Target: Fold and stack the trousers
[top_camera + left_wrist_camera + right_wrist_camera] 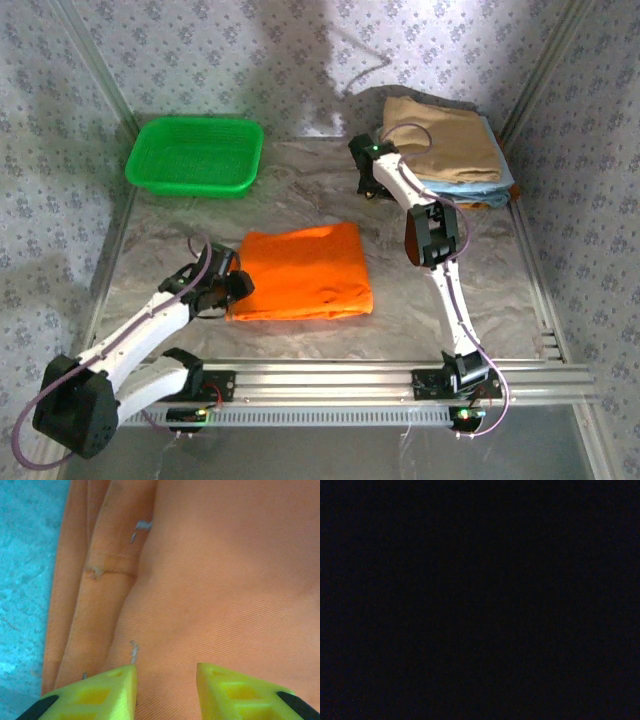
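Top external view: the trousers [302, 270] lie as a folded orange slab at centre frame, well apart from the stack of tan and light blue garments [445, 150] at upper right and the green basket [195, 155] at upper left. My left gripper [236, 286] sits at the slab's left edge. Left wrist view: its yellow fingers [112, 690] stand apart over the cloth, clamped on nothing, with the layered fold edges [95, 580] running up the left of the frame. My right gripper [372, 186] hangs beside the stack; I cannot tell how its jaws stand.

Hazard, as I judge it: a pinch that catches only the top layer would peel the fold open when lifted. Carrying the slab by one edge could let it sag and spill.
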`<act>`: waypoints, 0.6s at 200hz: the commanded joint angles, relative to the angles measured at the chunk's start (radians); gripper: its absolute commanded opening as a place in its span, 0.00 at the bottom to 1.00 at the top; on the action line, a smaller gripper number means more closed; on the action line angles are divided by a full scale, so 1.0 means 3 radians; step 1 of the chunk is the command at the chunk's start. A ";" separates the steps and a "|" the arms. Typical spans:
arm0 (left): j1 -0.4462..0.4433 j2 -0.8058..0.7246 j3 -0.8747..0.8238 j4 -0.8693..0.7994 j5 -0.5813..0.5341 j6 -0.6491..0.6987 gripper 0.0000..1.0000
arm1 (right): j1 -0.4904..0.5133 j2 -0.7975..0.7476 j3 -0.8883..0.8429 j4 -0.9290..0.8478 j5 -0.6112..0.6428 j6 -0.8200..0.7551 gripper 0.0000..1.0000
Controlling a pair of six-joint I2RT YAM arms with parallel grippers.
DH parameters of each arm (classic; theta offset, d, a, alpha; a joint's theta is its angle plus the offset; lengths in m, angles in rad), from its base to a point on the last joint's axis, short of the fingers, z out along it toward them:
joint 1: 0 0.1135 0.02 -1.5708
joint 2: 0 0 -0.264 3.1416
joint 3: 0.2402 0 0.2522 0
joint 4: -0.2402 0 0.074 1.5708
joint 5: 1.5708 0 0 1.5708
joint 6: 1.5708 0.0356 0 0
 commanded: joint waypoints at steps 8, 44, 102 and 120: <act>0.0067 0.0064 0.0182 0.0072 0.0096 0.0140 0.37 | -0.0149 0.0226 0.0261 -0.0380 0.0063 -0.0091 0.86; 0.0205 0.0105 0.0235 0.0101 0.0214 0.0208 0.36 | -0.0217 0.0482 0.0568 -0.0639 0.0010 -0.0280 0.67; 0.0361 0.0085 0.0186 0.0123 0.0351 0.0250 0.32 | -0.0284 0.0422 0.0139 -0.0579 -0.0069 -0.0269 0.30; 0.0385 0.0080 0.0191 0.0116 0.0360 0.0265 0.31 | -0.0311 0.0365 0.0039 -0.0559 -0.0061 -0.0286 0.18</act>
